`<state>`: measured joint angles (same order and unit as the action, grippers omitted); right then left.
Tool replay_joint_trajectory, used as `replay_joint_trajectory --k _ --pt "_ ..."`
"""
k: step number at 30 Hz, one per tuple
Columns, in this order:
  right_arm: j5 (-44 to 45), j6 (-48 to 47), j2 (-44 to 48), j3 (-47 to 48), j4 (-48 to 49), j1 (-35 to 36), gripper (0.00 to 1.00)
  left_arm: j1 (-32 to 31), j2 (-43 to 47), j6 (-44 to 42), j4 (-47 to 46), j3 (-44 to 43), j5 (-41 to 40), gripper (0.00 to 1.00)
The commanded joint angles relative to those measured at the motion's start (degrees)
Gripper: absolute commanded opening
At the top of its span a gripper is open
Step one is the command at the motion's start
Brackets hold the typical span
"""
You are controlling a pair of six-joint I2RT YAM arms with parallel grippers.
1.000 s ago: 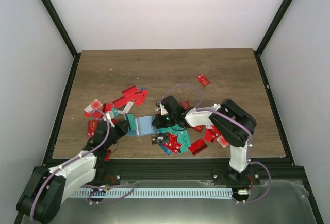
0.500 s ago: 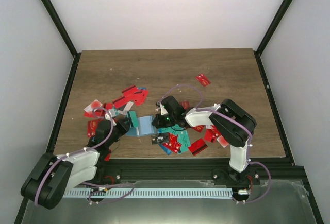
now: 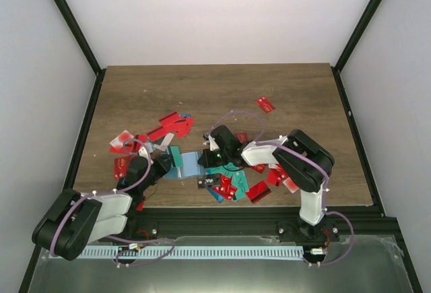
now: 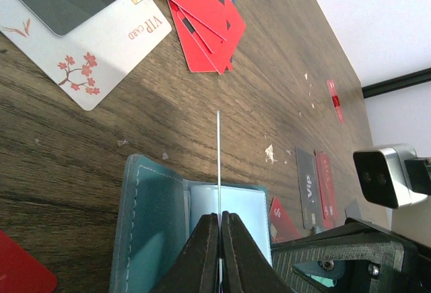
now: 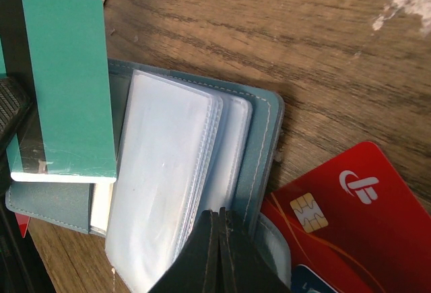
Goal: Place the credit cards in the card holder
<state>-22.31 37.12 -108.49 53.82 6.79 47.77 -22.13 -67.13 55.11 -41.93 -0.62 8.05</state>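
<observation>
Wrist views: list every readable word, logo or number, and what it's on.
"VIP CARD": whitish card with red blossoms.
"VIP": grey card.
White logo, no words: red chip card.
Teal card: black stripe, no text.
Top view: card markings too small to read.

Closed fingers [image 4: 199,252] pinch edge-on card [image 4: 219,161] above open card holder [image 4: 153,222].
</observation>
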Motion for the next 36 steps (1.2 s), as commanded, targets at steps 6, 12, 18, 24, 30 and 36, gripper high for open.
replay_joint_trajectory --k 6,12,18,24,30,36 --pt "0.9 0.1 -3.2 -1.4 -5.3 0.4 0.01 -0.7 0.2 -1.1 -1.7 2.6 -1.1 0.04" --pt "0.9 0.1 -3.1 -1.3 -5.5 0.4 0.01 -1.1 -1.3 -1.1 -2.0 2.5 -1.7 0.04" --pt "1.1 0.1 -3.0 -1.4 -5.7 0.4 0.01 -1.5 -2.5 -1.1 -2.4 2.7 -2.1 0.04" --pt "1.2 0.1 -3.0 -1.4 -5.6 0.4 0.01 -2.7 -2.0 -0.1 -2.3 3.4 -3.2 0.04" --pt "1.1 0.2 -3.2 -1.4 -5.5 0.4 0.01 -3.9 -2.0 0.8 -3.0 4.2 -4.0 0.04" --pt "1.2 0.1 -3.2 -1.5 -5.6 0.4 0.01 -5.0 -3.6 2.0 -5.0 4.4 -3.9 0.04"
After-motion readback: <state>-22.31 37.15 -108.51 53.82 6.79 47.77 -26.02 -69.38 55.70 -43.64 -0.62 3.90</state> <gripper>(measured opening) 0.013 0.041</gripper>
